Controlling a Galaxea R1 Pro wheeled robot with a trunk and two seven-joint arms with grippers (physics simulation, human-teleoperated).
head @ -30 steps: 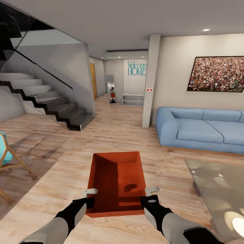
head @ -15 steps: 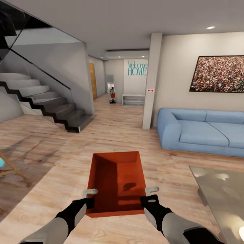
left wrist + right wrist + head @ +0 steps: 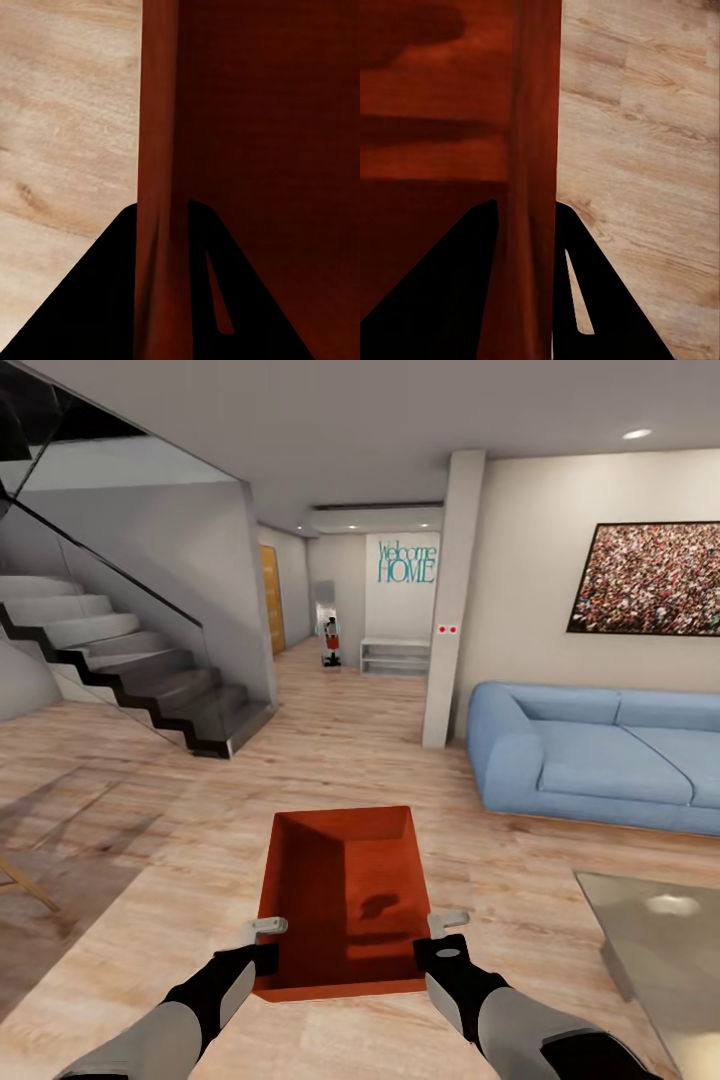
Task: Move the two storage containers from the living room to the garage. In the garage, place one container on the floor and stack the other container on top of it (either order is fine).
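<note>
I hold one red-orange storage container (image 3: 345, 890) level in front of me above the light wood-plank living room floor (image 3: 180, 840). My left gripper (image 3: 262, 940) is shut on its left wall near the near corner. My right gripper (image 3: 445, 932) is shut on the right wall opposite. In the left wrist view the left gripper (image 3: 161, 214) has the container wall (image 3: 157, 135) running between its dark fingers. The right wrist view shows the right gripper (image 3: 526, 210) pinching its wall (image 3: 536, 135) the same way. The container is empty. The other container and the garage are out of view.
A staircase with a glass rail (image 3: 150, 680) rises at the left. A white pillar (image 3: 450, 600) and a blue sofa (image 3: 600, 760) stand at the right, with a glass table (image 3: 660, 940) nearer. Ahead, a hallway holds an orange-wood door (image 3: 272, 600) and a low white shelf (image 3: 395, 655).
The camera has moved: stairs slide left, sofa, pillar and table slide right, and the blue chair leaves the left edge. The container and both grippers keep the same pose.
</note>
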